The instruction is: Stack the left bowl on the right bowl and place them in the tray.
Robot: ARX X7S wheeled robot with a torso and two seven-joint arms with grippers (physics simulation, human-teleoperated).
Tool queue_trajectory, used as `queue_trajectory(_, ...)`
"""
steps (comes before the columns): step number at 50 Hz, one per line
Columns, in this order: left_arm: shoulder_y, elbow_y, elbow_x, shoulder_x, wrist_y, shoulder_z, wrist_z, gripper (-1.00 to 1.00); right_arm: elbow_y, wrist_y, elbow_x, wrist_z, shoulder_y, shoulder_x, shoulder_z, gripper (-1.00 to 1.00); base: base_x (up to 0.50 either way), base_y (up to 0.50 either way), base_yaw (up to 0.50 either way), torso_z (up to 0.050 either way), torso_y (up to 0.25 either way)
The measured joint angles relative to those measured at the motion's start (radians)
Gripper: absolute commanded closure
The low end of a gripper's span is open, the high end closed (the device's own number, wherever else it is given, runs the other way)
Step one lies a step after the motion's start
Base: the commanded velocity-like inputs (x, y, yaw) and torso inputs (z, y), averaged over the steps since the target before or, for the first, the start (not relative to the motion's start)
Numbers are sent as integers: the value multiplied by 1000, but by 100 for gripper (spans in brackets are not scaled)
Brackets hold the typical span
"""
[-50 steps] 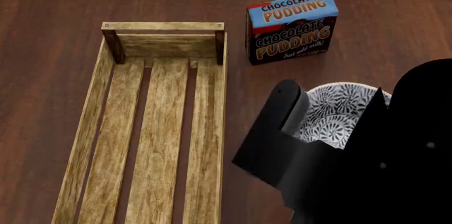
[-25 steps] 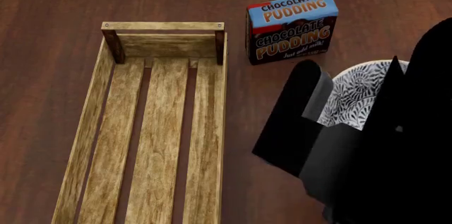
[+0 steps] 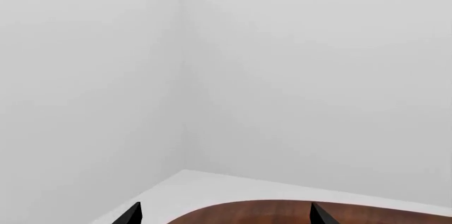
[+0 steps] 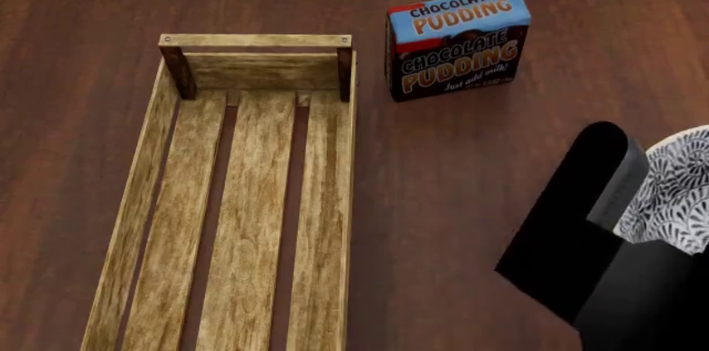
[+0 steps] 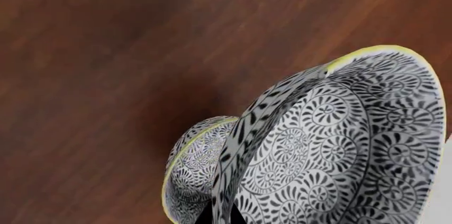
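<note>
Your right gripper sits at the lower right edge of the head view, a black mass whose one visible finger lies against the rim of a black-and-white patterned bowl. The bowl is cut off by the frame edge. Whether the jaws clamp it you cannot tell from here. The tray lies well to the left on the dark wood table. The pudding box stands just beyond the tray's far right corner.
</note>
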Motion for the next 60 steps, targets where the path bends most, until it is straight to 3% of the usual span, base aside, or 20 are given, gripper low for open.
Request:
queue_trajectory(11, -5, 0, -12, 0, -7, -10, 7, -100, -17, -7, 115, 162, 7, 101, -52, 100, 0, 0, 0, 0, 0)
queue_trajectory(27, -8, 0, -25, 0, -17, -21, 12, -100, -15, 8, 151, 273, -12, 242, -100, 100, 0, 0, 0, 0, 0)
queue_trajectory(60, -14, 0, -56, 0, -48, -42, 21, -100, 33, -50, -193, 78, -299, 318, -3, 100, 0, 0, 0, 0, 0)
